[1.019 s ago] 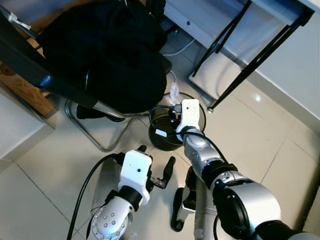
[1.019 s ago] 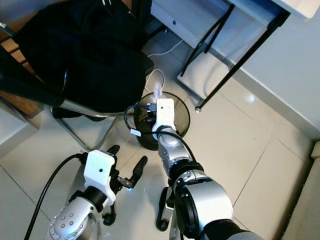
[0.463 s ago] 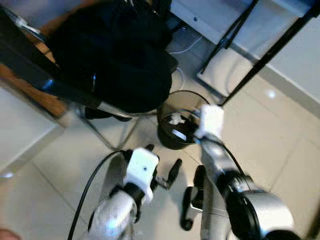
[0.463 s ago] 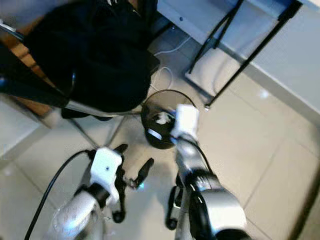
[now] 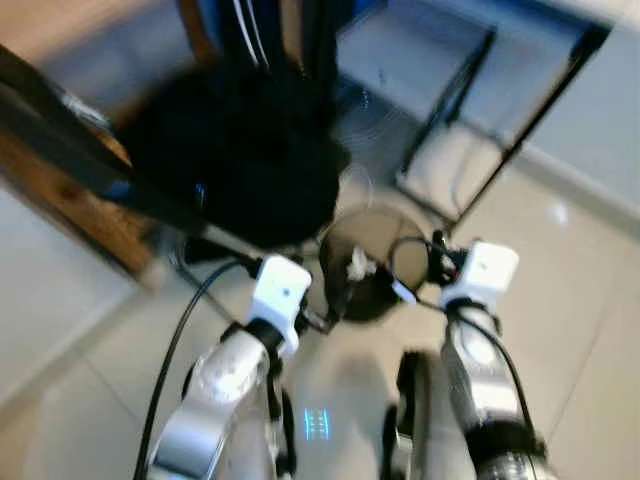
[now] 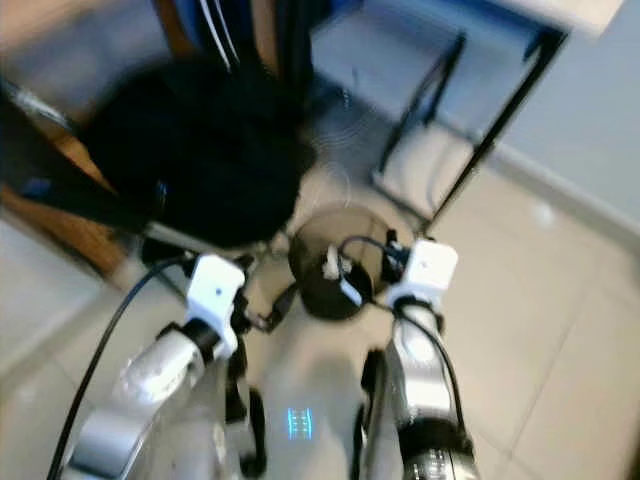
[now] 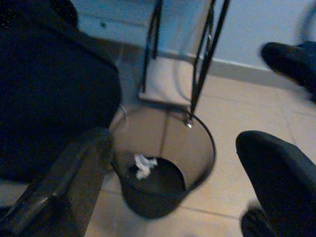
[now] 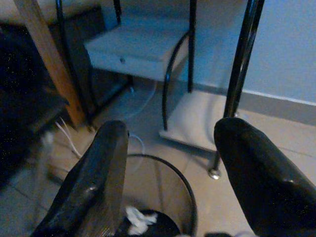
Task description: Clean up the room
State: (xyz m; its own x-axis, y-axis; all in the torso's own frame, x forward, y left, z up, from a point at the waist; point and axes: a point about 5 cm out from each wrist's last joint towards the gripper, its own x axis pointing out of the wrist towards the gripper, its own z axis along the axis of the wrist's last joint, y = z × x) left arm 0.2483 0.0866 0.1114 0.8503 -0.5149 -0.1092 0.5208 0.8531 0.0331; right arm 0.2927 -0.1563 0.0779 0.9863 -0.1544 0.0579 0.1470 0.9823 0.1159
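Evidently the crumpled white paper is lying at the bottom of the black wire-mesh wastebasket, which is standing on the tiled floor just beside the black office chair and near the foot of a black metal frame. Both arms are reaching toward the basket from either side. The left hand is hovering to the left of it with its two black fingers spread wide and gripping nothing. The right hand is hanging to the right of the rim, its fingers likewise parted and empty.

Judging by its creases, the paper is looking very light, soft and easily crushed, so a gentle pinch across its bulk would probably be enough, with no fear of breaking it. The basket itself is appearing light, stiff and thin-walled; its rim seems the natural place to grip, though it might tip if pulled from one side only.
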